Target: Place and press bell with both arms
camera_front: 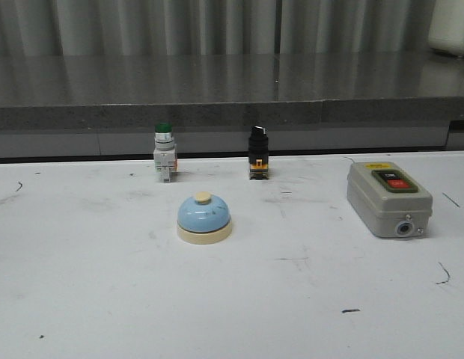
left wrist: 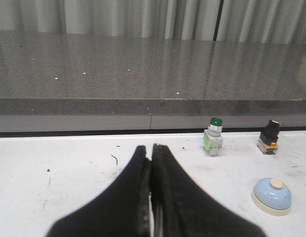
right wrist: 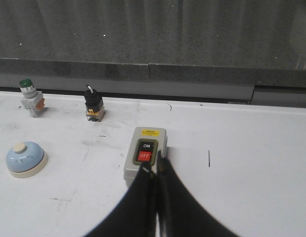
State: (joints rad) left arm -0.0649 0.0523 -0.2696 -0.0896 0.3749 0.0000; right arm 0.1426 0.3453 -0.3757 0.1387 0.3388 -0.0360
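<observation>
The light-blue bell (camera_front: 204,218) with cream base and cream knob stands upright on the white table, left of centre. It also shows in the left wrist view (left wrist: 273,196) and in the right wrist view (right wrist: 26,158). No arm shows in the front view. My left gripper (left wrist: 150,149) is shut and empty, above the bare table, well to the left of the bell. My right gripper (right wrist: 155,167) is shut and empty, its tips in front of the grey switch box (right wrist: 145,160), far from the bell.
The grey switch box (camera_front: 388,197) with black and red buttons lies at the right. A green-capped push button (camera_front: 164,152) and a black selector switch (camera_front: 257,152) stand behind the bell, near the table's back edge. A grey counter (camera_front: 217,82) runs behind the table.
</observation>
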